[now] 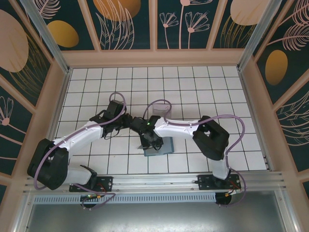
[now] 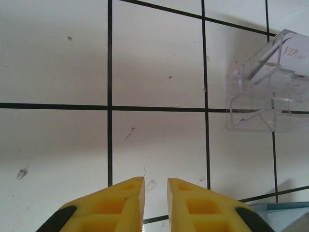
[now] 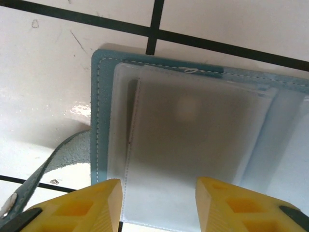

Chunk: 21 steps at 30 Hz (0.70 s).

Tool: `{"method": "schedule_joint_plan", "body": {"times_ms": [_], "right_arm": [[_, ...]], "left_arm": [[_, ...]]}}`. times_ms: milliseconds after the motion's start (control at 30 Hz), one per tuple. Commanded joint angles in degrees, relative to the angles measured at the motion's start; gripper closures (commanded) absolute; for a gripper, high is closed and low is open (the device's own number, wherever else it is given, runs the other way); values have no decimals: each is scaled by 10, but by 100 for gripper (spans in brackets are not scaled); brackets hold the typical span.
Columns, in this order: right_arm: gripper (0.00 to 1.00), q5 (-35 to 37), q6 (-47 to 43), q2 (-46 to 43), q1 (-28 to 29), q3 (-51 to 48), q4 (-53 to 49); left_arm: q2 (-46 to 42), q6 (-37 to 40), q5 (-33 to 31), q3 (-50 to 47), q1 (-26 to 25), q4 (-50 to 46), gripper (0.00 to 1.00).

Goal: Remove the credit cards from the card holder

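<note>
Right wrist view, first inspector: the card holder [image 3: 102,96] is seen lying open on the surface [image 3: 48,63], with a grey credit card [image 3: 193,125] inside its frosted sleeve [image 3: 117,145]. The right tool [image 3: 158,188] is held wide over it, empty.

Second inspector: the left tool [image 2: 156,186] is narrowly parted and empty, near the clear plastic box [image 2: 265,92]. Sleeve and card could be pinched together, and the unrestrained holder dragged up.

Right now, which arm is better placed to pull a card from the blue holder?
Right. The right fingers stand apart over the open card holder, a grey card showing between them. The left fingers, barely apart, face bare tiles near the clear box.
</note>
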Motion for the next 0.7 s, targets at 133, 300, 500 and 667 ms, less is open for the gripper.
{"method": "schedule_joint_plan", "body": {"times_ms": [133,300,500,667], "right_arm": [[53,33,21,24,6,18,-36],[58,31,21,32,7,9,-33],[68,31,21,24,7,12,-31],[78,32,19,13,6,22,-32]], "left_arm": [[-21,15,6,-10,4,12,79],[-24,16,8,-12,4,10,79],[-25,17,15,-14,4,12,79],[-24,18,31,-11,4,14,79]]}}
